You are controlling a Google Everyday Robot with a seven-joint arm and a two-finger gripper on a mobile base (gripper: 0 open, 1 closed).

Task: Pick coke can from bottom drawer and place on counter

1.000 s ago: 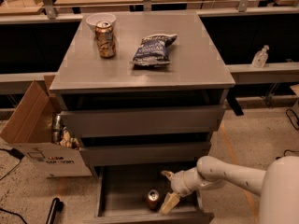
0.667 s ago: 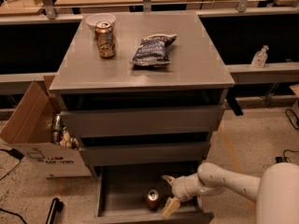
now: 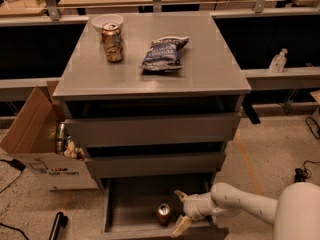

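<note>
The coke can stands upright on the floor of the pulled-out bottom drawer, near its front. It is reddish with a silver top. My gripper is inside the drawer just to the can's right, open, with one pale fingertip behind and the other near the drawer front. The can sits beside the fingers, not between them. My white arm reaches in from the lower right. The grey counter tops the cabinet above.
On the counter stand a gold-brown can, a white bowl behind it and a dark chip bag. An open cardboard box with cans sits left of the cabinet. A sanitizer bottle stands on the right ledge.
My arm and gripper have sunk slightly lower, staying beside the can. The can has not moved.
</note>
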